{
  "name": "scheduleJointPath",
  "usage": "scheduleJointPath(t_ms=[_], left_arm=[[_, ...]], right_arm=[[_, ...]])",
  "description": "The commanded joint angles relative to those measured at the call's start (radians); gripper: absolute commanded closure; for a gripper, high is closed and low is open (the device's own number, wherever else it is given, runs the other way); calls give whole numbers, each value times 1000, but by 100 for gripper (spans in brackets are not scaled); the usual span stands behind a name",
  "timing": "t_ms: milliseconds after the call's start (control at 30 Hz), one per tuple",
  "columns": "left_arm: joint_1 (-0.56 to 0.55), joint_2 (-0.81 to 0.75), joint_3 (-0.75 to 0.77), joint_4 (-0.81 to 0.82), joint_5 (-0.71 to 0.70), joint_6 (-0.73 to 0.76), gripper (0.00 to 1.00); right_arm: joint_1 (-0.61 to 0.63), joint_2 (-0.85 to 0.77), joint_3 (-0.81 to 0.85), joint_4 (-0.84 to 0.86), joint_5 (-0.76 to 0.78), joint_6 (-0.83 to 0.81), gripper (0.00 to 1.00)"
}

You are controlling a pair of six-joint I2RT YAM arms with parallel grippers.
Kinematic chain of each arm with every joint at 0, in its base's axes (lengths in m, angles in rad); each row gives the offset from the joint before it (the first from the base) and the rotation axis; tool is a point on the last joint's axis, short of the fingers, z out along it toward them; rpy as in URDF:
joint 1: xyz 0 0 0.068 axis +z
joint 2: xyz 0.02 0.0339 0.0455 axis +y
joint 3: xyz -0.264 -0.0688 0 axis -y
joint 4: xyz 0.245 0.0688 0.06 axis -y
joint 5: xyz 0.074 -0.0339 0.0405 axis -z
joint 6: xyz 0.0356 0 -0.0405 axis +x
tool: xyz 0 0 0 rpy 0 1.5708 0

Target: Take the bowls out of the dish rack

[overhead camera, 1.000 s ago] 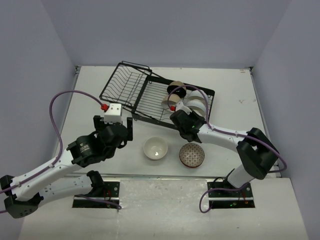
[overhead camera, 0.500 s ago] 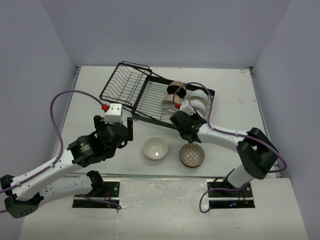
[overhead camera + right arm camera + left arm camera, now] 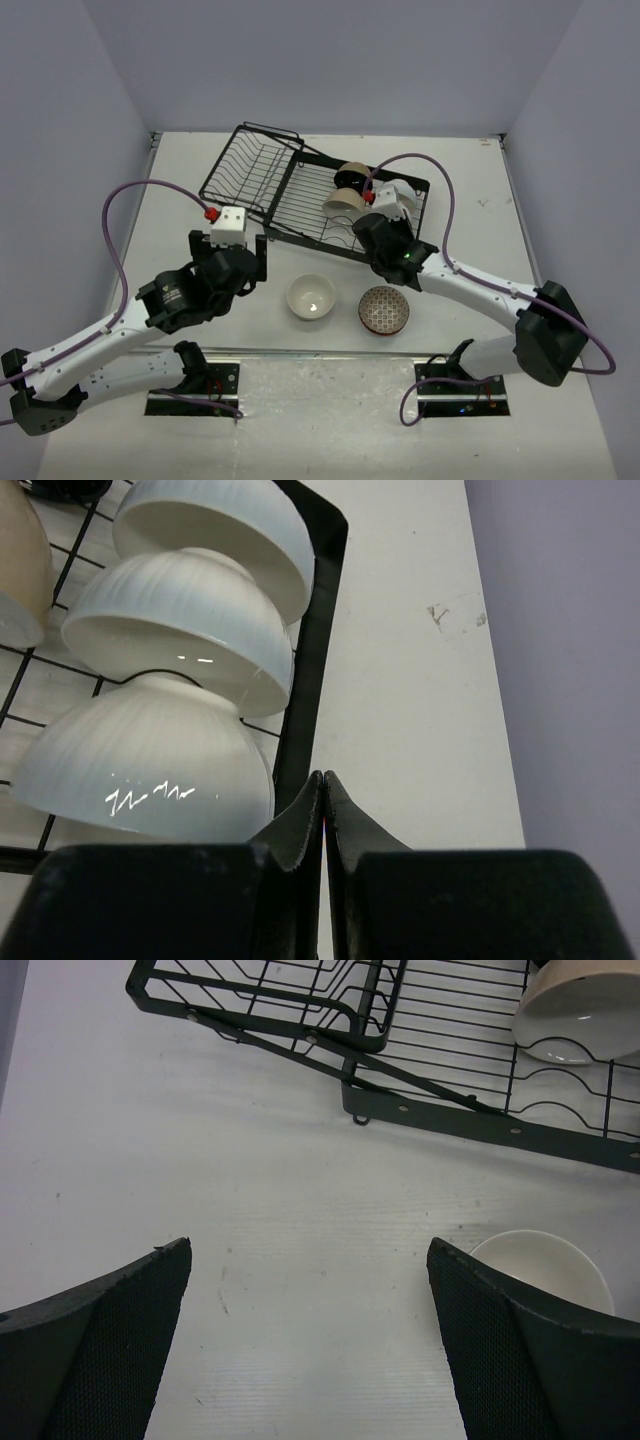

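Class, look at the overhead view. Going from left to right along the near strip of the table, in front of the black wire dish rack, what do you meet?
Open left gripper → plain white ceramic bowl → round bowl with a brown scale pattern inside.

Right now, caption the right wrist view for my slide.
Shut right gripper, holding nothing, poised beside three white bowls lined up along the dish rack rim.
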Motion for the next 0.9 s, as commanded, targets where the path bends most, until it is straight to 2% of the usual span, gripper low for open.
scheduleJointPath(t_ms=[0,200,333,467,533,633,667,733,800,867], left_arm=[[4,0,-6,42,-14,16,0],[4,2,-8,42,-14,16,0],[4,7,-8,45,-12,18,0],[4,11,-8,44,-9,18,0],[4,10,-9,44,-11,18,0],[4,10,-11,42,-6,16,0],[4,10,-11,42,-6,18,0],[6,10,-9,45,-3,18,0],[6,10,-11,45,0,21,0],[6,8,-12,48,4,22,0]], right_arm=[[-2,-31,-8,68,15,-6,100],[-3,-12,-33,74,-39,21,100],[-3,-84,-54,50,-148,118,100],[-3,-232,-67,2,-231,227,99],[-3,-277,-74,-12,-252,242,87],[-3,-311,-88,3,-314,164,82],[-2,-288,-93,16,-335,123,72],[-2,-241,-97,25,-370,9,57],[-2,-172,-76,-25,-342,23,44],[-6,-165,-61,-49,-361,101,43]])
